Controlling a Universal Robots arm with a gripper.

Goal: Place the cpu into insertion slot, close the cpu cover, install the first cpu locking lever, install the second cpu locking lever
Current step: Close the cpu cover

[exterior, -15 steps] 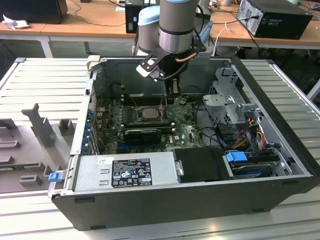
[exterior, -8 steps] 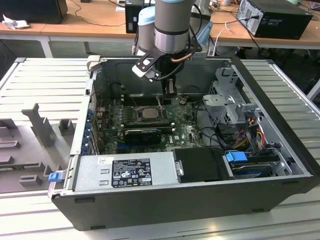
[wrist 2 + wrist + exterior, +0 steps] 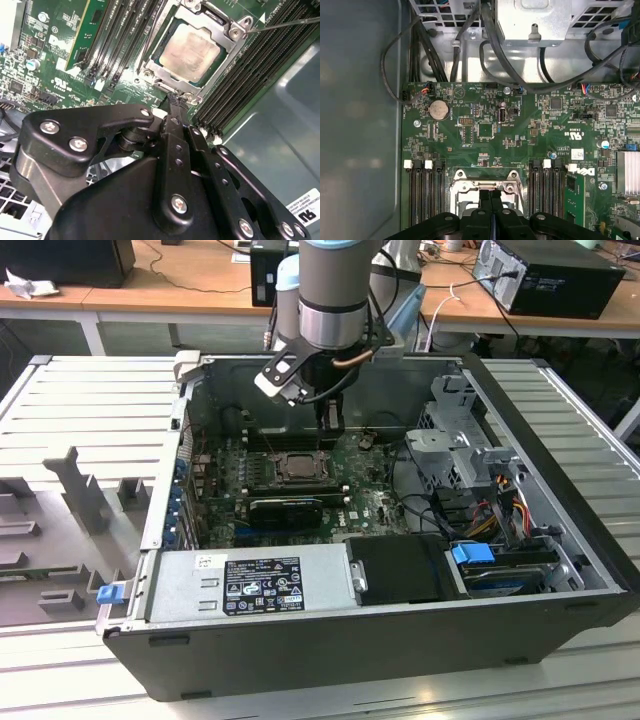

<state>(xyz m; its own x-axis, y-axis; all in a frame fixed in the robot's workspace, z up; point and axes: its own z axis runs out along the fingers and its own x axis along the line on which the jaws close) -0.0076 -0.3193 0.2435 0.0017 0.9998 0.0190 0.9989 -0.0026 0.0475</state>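
Silvery square cpu (image 3: 190, 50) seated in grey-rimmed insertion slot (image 3: 150, 67), far-middle of green motherboard (image 3: 520, 125). Silver frame cpu cover (image 3: 231, 52) down. Black gripper (image 3: 172, 100) pressed together at slot's edge. Likely lever step: press thin wire lever (image 3: 285, 23) steadily, no slipping.

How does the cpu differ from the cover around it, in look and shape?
The cpu is a solid square with a dull, smudged top; the cover is a shinier frame with an open middle. The cpu sits inside that opening; the cover surrounds it and is wider. Both are grey metal, lying flat.
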